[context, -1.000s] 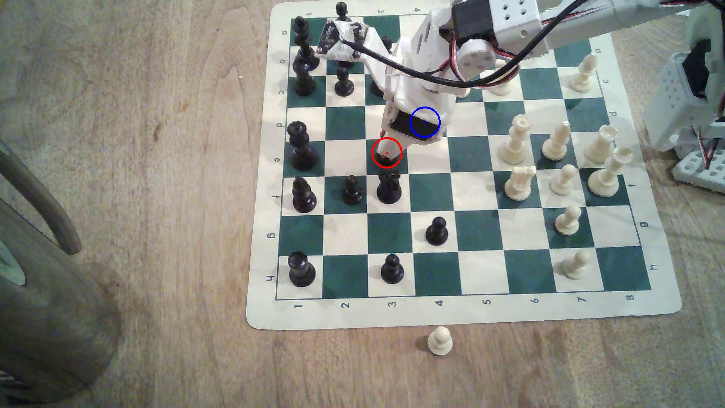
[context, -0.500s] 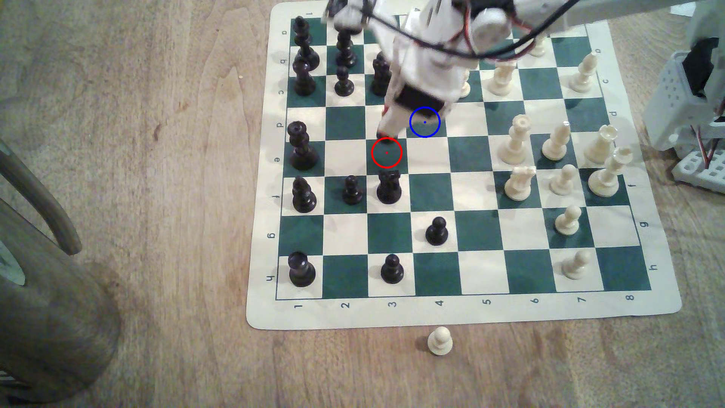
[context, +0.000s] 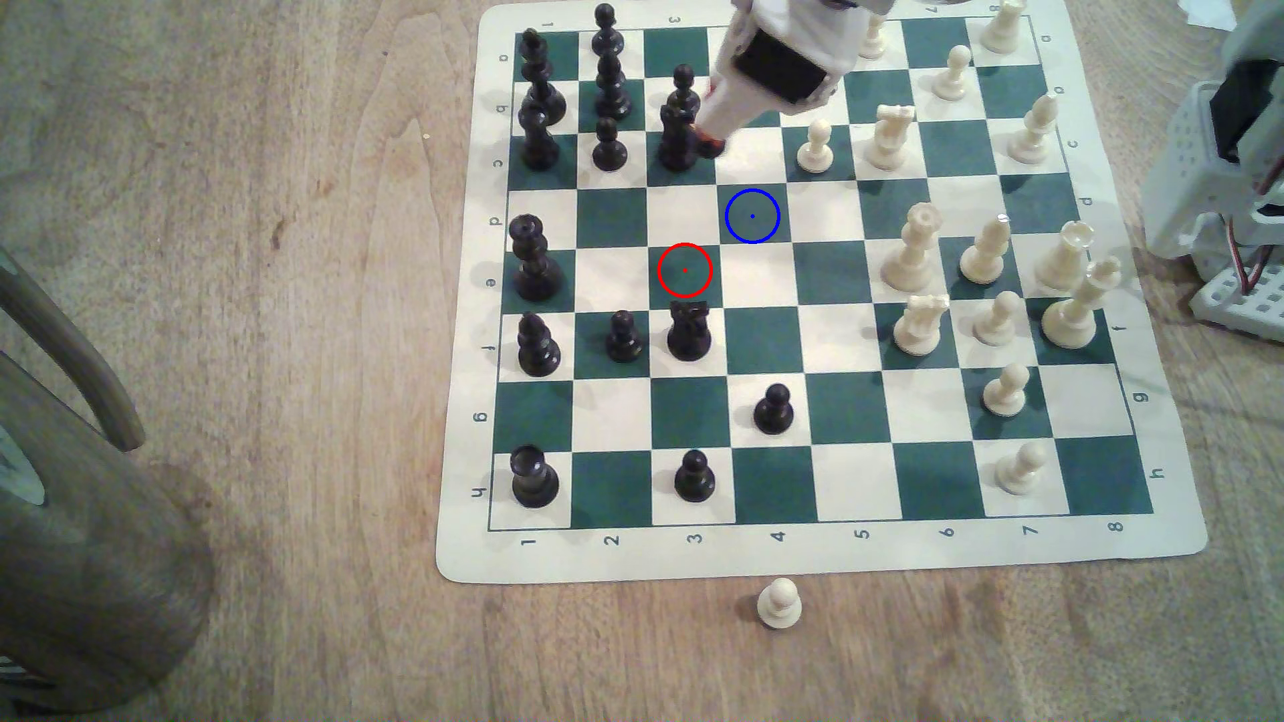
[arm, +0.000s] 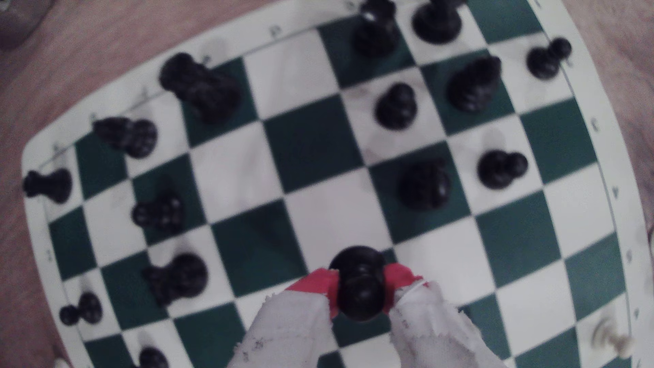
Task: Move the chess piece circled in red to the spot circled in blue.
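In the wrist view my gripper (arm: 358, 279) is shut on the chess piece (arm: 361, 295), a glossy black pawn pinched between the red-tipped, cloth-wrapped fingers (arm: 313, 285), lifted above the board. In the exterior view the gripper (context: 710, 142) hangs high over the far part of the board, beside a tall black piece (context: 677, 139); the pawn there is hardly distinguishable at the fingertips. The spot (context: 752, 216), a green square ringed in blue, is bare and lies nearer the camera than the gripper. The red-circled green square (context: 685, 270) is bare too.
A black knight (context: 688, 332) stands just in front of the red circle. A white pawn (context: 814, 147) stands to the gripper's right in the exterior view, with more white pieces beyond. One white pawn (context: 779, 604) sits off the board. The arm's base (context: 1223, 173) is at right.
The gripper has lifted off the red-circled square with the pawn and moved up and toward the far edge of the board. That square is now bare and the blue circle is uncovered.
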You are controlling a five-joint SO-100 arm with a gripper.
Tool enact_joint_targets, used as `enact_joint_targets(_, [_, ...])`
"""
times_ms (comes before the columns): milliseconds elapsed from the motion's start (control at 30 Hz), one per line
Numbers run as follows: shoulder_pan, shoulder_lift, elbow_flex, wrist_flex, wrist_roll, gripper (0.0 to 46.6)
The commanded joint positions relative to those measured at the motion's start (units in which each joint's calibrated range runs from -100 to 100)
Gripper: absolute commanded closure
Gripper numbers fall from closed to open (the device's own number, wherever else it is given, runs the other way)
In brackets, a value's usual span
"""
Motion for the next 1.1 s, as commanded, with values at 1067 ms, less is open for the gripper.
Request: enact_joint_targets(1067, [-0.9, 5.7, 7.9, -7.8, 0.4, 46.4])
